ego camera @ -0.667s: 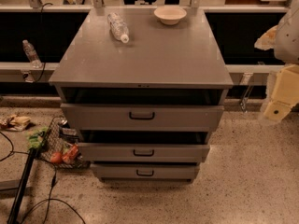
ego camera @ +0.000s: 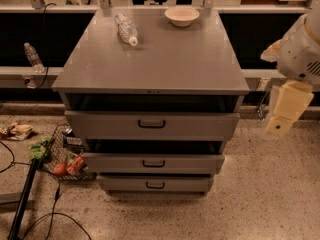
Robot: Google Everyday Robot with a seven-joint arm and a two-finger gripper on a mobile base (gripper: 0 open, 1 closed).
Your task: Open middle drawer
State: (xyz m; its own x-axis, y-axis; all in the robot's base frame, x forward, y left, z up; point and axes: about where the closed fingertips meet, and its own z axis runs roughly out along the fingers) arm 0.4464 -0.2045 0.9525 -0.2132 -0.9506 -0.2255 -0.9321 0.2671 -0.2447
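Observation:
The grey cabinet has three stacked drawers. The middle drawer has a low grey front and a small black loop handle at its centre. A dark gap shows above its front panel. The taller top drawer is above it and the short bottom drawer is below it. My gripper hangs from the cream arm at the right edge. It is right of the cabinet, about level with the top drawer, and touches nothing.
A plastic bottle lies on the cabinet top and a white bowl stands there. A wire basket with food items, cables and a black pole are on the floor at the left. Another bottle is at the far left.
The arm and gripper have moved a little left and down, closer to the cabinet's right side. The drawers look unchanged.

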